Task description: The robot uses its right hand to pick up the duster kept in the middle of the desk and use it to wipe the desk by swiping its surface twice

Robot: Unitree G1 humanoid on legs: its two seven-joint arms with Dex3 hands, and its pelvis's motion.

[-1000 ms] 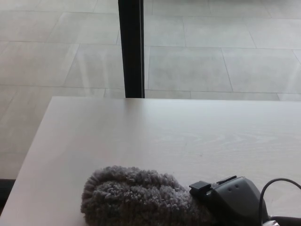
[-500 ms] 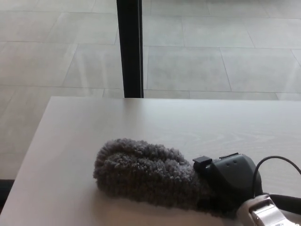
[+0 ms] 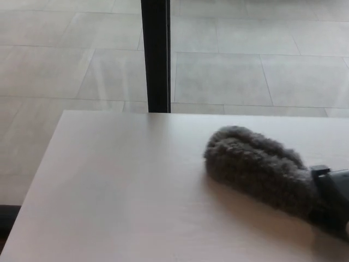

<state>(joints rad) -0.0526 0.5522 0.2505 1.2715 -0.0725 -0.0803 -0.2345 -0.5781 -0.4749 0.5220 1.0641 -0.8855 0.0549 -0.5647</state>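
Observation:
A fluffy grey duster lies flat on the pale wooden desk, its head pointing toward the far left. My right hand shows only as a black mass at the right edge of the head view, wrapped around the duster's near end. The duster's handle is hidden under that hand. My left hand does not show anywhere.
A black vertical frame post stands behind the desk's far edge, with glass and a grey tiled floor beyond. The desk's left edge runs diagonally at the lower left.
The duster has swept across the desk from the near left to the right and farther away. My right hand has gone with it and now sits mostly out of the picture.

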